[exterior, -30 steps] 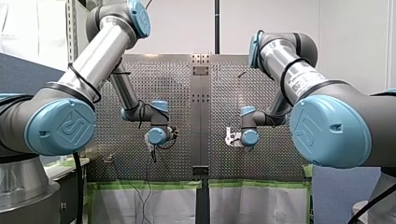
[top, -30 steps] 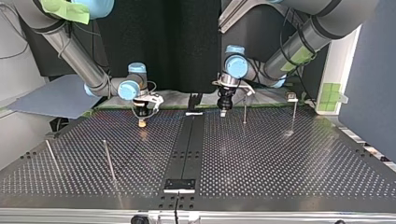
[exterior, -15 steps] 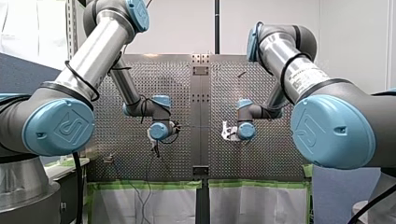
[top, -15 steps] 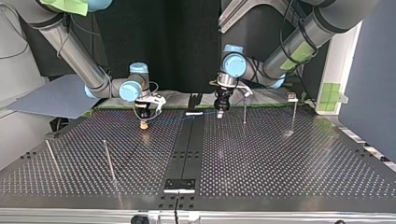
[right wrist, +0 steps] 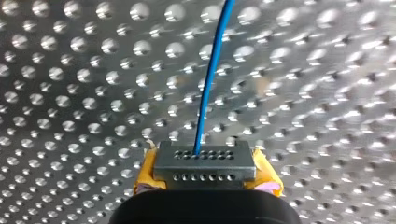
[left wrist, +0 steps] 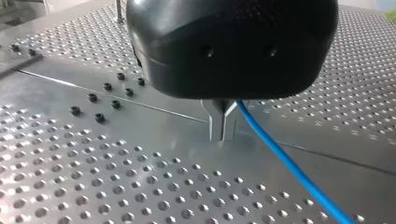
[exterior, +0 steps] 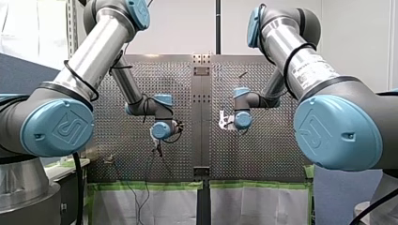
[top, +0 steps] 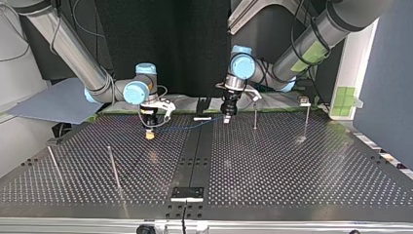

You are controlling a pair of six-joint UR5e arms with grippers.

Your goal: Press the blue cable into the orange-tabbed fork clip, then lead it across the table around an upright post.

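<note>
In the front view the left arm [exterior: 101,51] comes in from the left edge and the right arm [exterior: 291,56] from the right edge. Both are bent at the elbow, and their blue-capped wrists hang close together over the perforated metal table [exterior: 263,154], either side of its plain centre strip. The top view faces the arms and shows what the front view hides. The black left gripper [top: 227,118] points straight down at the far end of the table, just right of the centre strip. The right gripper [top: 150,134] also points down, left of that strip, its yellow tip close above the plate. A thin blue cable [top: 187,126] runs nearly straight between the two tips. A thin upright metal post [top: 254,116] stands just beside the left gripper, on the side away from the other arm. The left wrist view shows that gripper's metal fingers [left wrist: 215,126] pressed together just above the plate. The cable comes out at their root and slants away over the holes, so it appears pinched. The right wrist view shows yellow pads [right wrist: 149,170] flanking a grey drilled block [right wrist: 204,161], with the cable coming out of it and leading straight ahead.
</note>
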